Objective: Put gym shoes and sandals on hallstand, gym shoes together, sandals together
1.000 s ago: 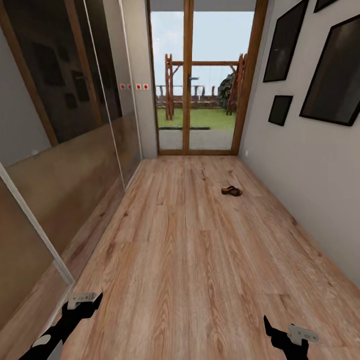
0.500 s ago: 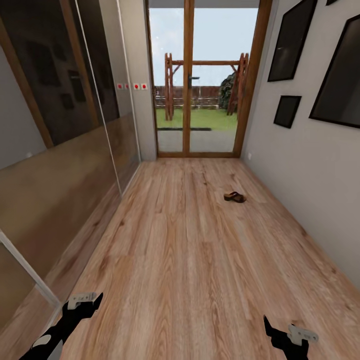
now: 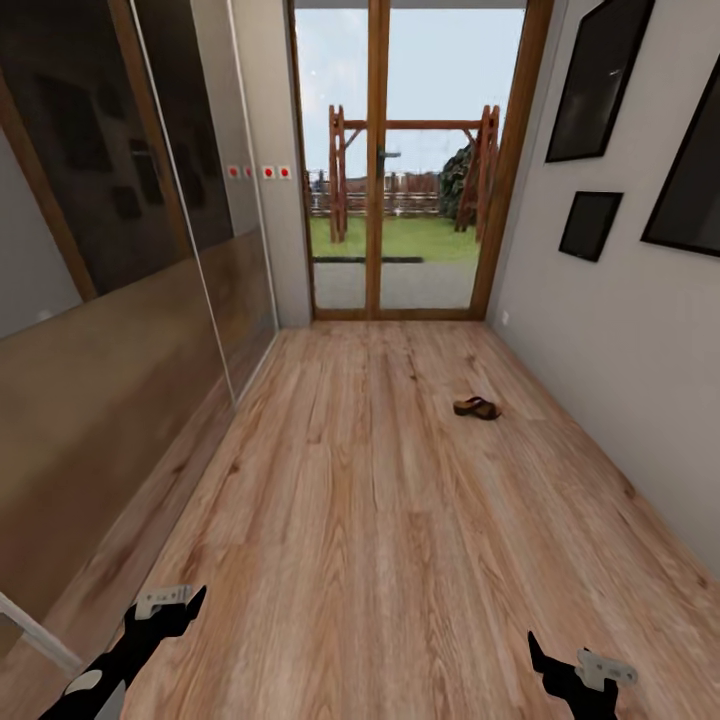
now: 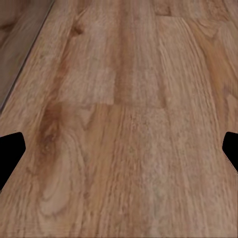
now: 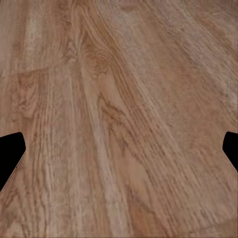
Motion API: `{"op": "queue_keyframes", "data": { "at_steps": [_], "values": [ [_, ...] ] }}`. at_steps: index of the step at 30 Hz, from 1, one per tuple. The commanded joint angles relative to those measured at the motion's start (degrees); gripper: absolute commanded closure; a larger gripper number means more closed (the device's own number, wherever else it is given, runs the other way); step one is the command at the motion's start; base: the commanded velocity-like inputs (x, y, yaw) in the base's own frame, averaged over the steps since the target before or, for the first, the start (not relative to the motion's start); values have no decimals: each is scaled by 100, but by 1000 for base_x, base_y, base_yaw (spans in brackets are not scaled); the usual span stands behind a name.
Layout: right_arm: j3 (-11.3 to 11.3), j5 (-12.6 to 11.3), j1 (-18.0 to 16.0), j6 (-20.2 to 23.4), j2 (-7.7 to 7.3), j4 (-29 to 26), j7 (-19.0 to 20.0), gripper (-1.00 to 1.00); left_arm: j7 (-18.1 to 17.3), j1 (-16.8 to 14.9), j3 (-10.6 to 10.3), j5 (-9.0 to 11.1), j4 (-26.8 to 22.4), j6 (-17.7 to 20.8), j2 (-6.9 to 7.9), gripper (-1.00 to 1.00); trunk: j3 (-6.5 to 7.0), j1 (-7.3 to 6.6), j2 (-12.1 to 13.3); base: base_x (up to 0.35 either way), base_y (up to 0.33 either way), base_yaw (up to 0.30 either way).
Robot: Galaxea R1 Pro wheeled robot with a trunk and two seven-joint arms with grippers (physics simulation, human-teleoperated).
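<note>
Two robot arms enter the head view at the near edge. The left arm (image 3: 110, 668) is glossy black with a white-grey patch near its lower part, and a small light-grey bracket sits on top just behind its pointed black gripper tip. The right arm (image 3: 580, 675) is also black, ending in a pointed tip, with a matching light-grey bracket beside it. In each wrist view, two flat black fingertips (image 4: 10, 151) (image 5: 10, 151) show as blunt shapes at opposite edges, set wide apart.
</note>
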Motion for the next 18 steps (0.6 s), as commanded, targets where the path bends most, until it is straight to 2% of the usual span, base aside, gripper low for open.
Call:
{"op": "queue_keyframes", "data": {
  "at_steps": [1, 18],
  "values": [
    [26, -61, -4, -15, -2, 6, 38, -100, -26, -5, 49, -60, 4, -24, -3, -100, -5, 2, -2, 339, 0, 0],
    [26, -61, -4, -18, -3, 6, 37, -100, -26, -5, 55, -59, -4, -24, 1, -100, -5, 2, -2, 339, 0, 0]
  ]
}}
